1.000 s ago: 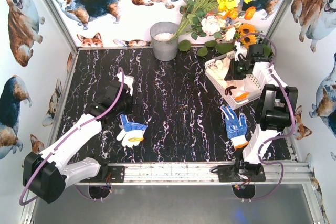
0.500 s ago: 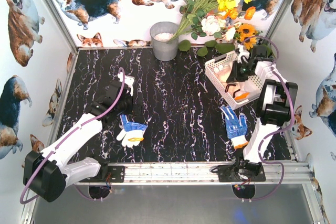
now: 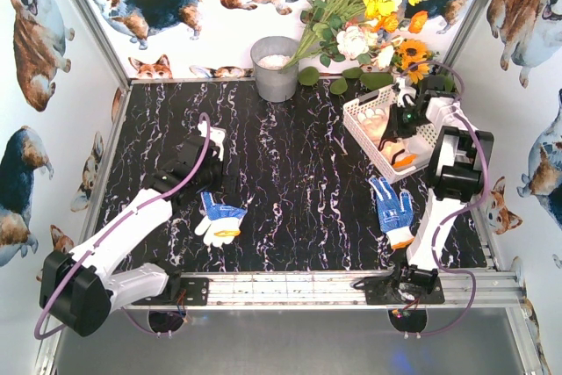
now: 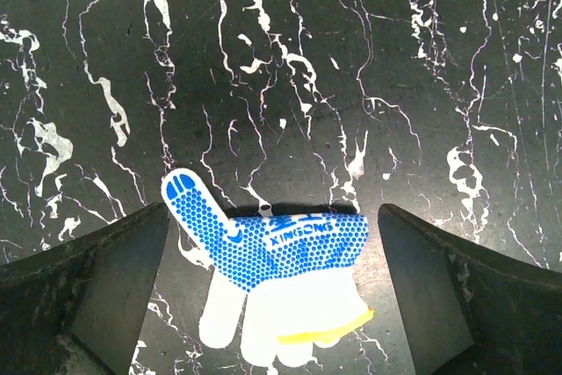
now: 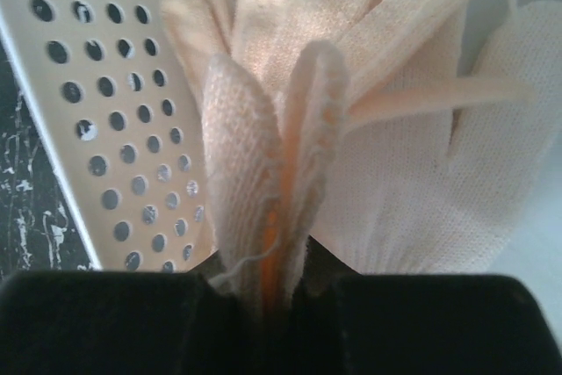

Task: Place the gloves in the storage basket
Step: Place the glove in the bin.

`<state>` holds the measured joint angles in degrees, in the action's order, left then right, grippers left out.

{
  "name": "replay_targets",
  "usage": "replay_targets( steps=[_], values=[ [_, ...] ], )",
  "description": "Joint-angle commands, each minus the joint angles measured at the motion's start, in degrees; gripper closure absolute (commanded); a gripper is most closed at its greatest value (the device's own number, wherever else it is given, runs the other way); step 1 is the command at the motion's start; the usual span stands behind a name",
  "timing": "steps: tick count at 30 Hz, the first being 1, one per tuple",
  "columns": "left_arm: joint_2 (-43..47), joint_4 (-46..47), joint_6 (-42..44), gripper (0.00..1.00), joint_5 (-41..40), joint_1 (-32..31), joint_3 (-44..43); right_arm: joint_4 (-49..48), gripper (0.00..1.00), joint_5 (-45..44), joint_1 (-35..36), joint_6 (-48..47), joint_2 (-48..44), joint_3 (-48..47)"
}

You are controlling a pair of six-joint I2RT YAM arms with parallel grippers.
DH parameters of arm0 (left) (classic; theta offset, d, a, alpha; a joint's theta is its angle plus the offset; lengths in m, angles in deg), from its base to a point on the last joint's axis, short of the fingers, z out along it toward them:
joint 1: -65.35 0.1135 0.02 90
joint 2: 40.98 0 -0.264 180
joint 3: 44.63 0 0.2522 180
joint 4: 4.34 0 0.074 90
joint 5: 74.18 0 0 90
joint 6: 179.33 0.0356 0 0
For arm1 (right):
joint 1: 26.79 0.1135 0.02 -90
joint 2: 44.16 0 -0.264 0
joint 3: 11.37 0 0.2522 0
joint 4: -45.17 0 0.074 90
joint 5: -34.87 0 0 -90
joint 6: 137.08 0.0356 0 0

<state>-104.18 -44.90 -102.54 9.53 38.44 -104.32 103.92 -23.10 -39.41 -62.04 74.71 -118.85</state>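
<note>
Right claw (image 5: pixel 281 292) is clamped on a cream knit glove (image 5: pixel 263 155), held over the storage basket (image 3: pixel 358 113) at upper right. Risk: knit may be snagged on release and dragged back out. Left claw (image 4: pixel 273 217) is spread wide above a blue-dotted glove (image 4: pixel 290 239), lower left. Counted: one basket, two gloves loose on the tabletop (image 3: pixel 299 182); the other blue-dotted glove (image 3: pixel 392 208) is at lower right.

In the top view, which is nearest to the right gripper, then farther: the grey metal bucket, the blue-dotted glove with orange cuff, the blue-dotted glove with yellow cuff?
From the right gripper:
1. orange-cuffed blue-dotted glove, right front.
2. grey metal bucket, back middle.
3. yellow-cuffed blue-dotted glove, left front.
</note>
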Motion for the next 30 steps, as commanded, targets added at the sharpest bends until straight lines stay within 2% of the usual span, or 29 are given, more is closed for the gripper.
replay_targets(
  steps=[1, 19, 30],
  values=[
    [-0.61, 0.88, 0.29, 0.0, 0.66, 0.9, 0.16, 1.47, 1.0, -4.49, -0.3, -1.07, 2.19, -4.14],
    [-2.36, 0.88, 0.51, 0.0, 0.84, 0.9, 0.12, -1.24, 1.0, 3.56, -0.26, -1.56, 3.94, -7.4],
    [-2.63, 0.7, 0.56, 0.0, 0.59, 0.92, 0.11, -0.57, 1.0, 2.86, 0.39, -1.25, 7.79, -11.32]
  ],
)
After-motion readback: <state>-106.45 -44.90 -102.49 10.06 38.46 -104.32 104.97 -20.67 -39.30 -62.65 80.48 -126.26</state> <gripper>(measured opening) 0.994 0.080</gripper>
